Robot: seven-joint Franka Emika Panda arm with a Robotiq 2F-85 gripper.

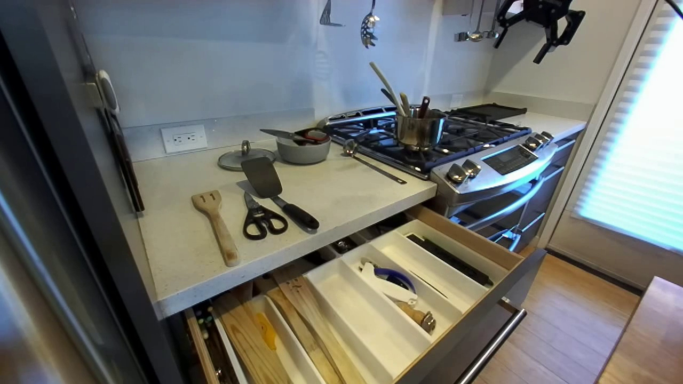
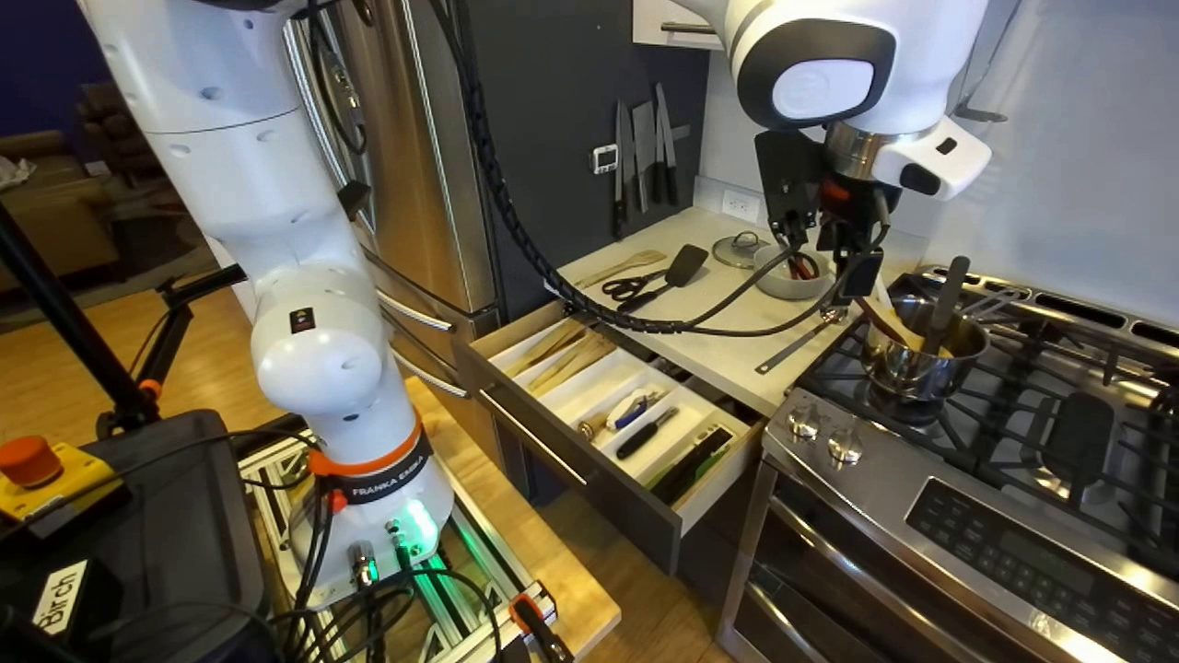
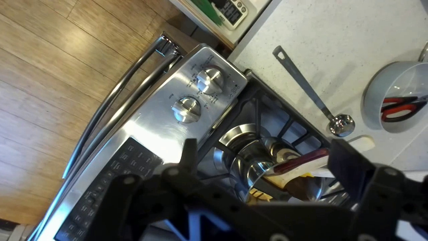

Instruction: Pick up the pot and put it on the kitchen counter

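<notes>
Several utensils [image 2: 947, 304] rise from the pot [image 1: 420, 133], which stands on the stove [image 1: 464, 185]. Near the stove, a ladle [image 3: 305, 85] and a pan [image 1: 304, 153] rest on the pale counter [image 1: 347, 186]; an open drawer [image 1: 469, 234] juts out beside the stove, with wood floor [image 3: 73, 87] in front. The pot is upright, mouth up, its axis vertical. Over the stove hangs the claw [image 3: 266, 155], fingers apart.

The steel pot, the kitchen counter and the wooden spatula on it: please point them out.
Steel pot [image 1: 419, 133]: in an exterior view, on its outer wall.
Kitchen counter [image 3: 351, 40]: in the wrist view, on its top.
Wooden spatula [image 1: 220, 229]: in an exterior view, on its handle.
</notes>
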